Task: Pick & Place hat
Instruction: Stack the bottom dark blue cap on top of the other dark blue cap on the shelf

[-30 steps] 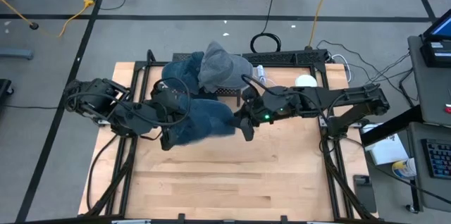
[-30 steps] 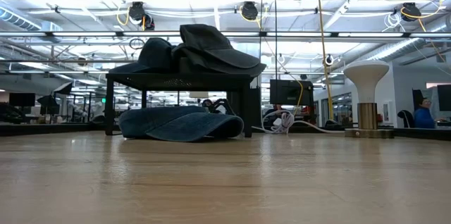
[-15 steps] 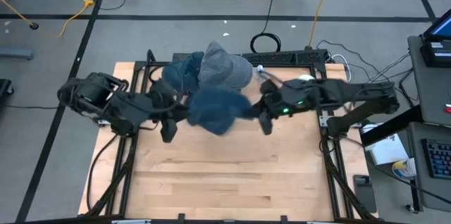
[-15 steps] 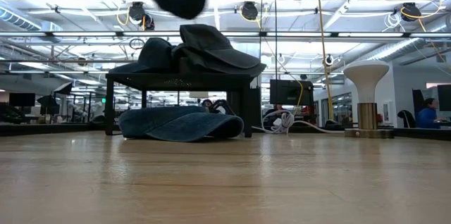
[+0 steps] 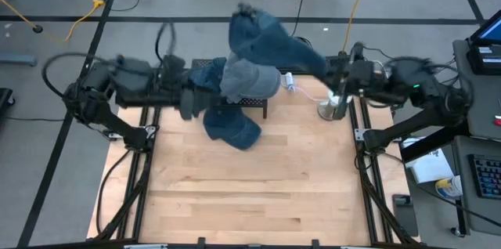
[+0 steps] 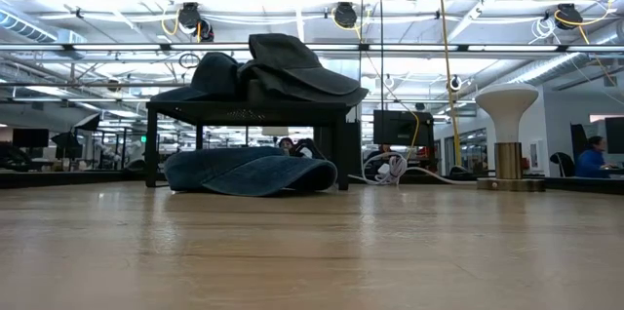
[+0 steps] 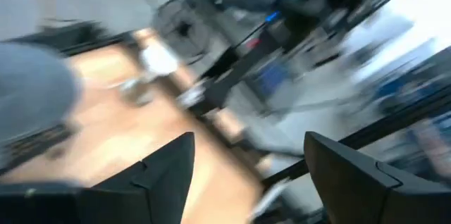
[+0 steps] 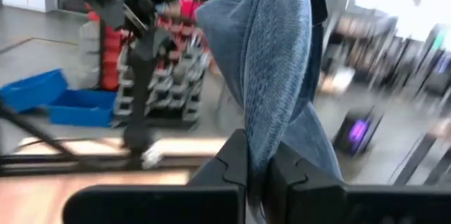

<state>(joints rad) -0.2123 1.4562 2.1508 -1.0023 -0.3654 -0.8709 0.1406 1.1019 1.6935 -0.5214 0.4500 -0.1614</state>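
Now the right tool (image 8: 257, 175), clenched on the blue denim hat (image 5: 270, 39), holds it high above the low black stand (image 5: 250, 102); the left tool (image 7: 246, 168) hangs released. Carry the hat steadily, keeping its drooping brim clear of the stand's hats.

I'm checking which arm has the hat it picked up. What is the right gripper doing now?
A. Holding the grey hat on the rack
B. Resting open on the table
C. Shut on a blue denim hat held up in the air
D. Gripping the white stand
C: the right wrist view shows the right gripper with its fingers closed on the blue denim hat, and the high view shows that hat lifted beyond the table's far edge.
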